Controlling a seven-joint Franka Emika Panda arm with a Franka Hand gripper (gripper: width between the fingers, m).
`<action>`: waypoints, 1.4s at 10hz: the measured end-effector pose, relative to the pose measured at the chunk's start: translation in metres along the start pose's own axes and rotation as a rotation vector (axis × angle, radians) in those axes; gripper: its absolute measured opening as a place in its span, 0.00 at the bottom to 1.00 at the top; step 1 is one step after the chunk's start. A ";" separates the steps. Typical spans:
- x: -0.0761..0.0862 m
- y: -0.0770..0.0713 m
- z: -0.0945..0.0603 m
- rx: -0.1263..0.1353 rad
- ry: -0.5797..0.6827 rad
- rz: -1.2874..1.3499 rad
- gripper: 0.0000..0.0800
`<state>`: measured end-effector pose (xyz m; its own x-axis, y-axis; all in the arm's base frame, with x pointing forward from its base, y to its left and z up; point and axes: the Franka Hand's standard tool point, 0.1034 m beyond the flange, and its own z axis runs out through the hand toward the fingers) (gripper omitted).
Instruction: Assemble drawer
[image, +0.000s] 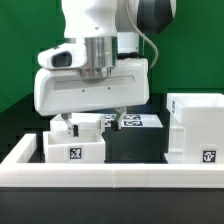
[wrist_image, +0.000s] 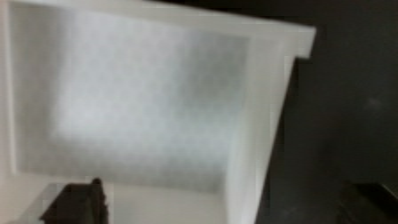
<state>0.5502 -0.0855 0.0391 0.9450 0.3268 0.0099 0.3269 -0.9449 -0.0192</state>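
- Gripper (image: 92, 122): released. Its fingers are spread wide and hang just above the left part. In the wrist view the gripper (wrist_image: 228, 203) shows dark fingertips (wrist_image: 80, 200) far apart, with nothing pinched between them.
- Drawer tray (image: 74, 146): a small white open box with a marker tag on its near face. It rests on the black surface (image: 135, 148) at the exterior view's left, right under the fingers. The wrist view is mostly filled by the open tray from above, blurred from closeness. You may judge the spread fingers as set to straddle one wall for a grasp.
- Drawer housing (image: 195, 125): the larger white box at the exterior view's right, tagged low on its front and well apart from the tray. You would expect the tray to go there in the end.
- Low white tagged piece (image: 135, 121): it lies behind, between tray and housing. You cannot tell whether it is the marker board or another part.
- White rail (image: 110, 176): runs along the near edge and hems the tray in from the front.
- Obstruction: the dark gap between tray and housing looks open to you.
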 end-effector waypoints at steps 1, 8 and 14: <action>-0.007 -0.002 0.008 -0.002 -0.006 0.003 0.81; -0.019 -0.018 0.028 0.014 -0.039 0.004 0.60; -0.012 -0.015 0.024 0.015 -0.035 0.003 0.05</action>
<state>0.5335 -0.0747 0.0152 0.9456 0.3243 -0.0252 0.3234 -0.9456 -0.0347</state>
